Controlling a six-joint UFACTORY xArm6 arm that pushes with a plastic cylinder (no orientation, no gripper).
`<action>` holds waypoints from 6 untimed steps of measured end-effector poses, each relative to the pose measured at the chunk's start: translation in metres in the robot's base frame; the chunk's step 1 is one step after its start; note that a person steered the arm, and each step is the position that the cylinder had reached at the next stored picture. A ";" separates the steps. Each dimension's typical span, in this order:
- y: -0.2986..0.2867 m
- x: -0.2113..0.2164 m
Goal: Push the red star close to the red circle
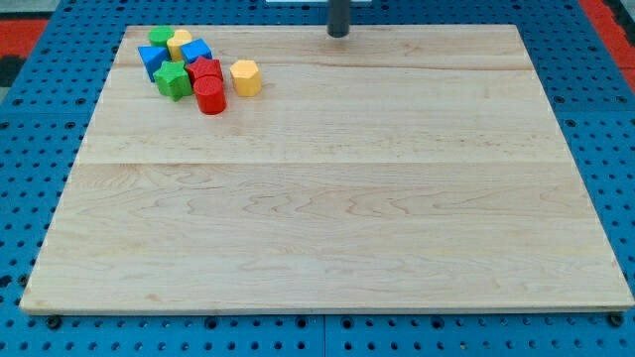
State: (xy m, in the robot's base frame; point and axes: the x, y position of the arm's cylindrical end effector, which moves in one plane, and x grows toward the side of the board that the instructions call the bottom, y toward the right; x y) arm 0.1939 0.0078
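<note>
Beside red star (204,69), red circle (210,96)

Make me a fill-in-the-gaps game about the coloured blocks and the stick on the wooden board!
1. All the blocks sit in the view's top ____ corner of the wooden board.
2. The red star is touching the red ____.
3. The yellow hexagon lies to the view's ____ of the red star.
4. My tip is at the view's ____ edge, apart from every block.

Missing words: left; circle; right; top
</note>
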 end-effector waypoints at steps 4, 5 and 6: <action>-0.100 -0.001; -0.109 -0.002; -0.113 -0.002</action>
State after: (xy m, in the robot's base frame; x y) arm 0.1920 -0.1049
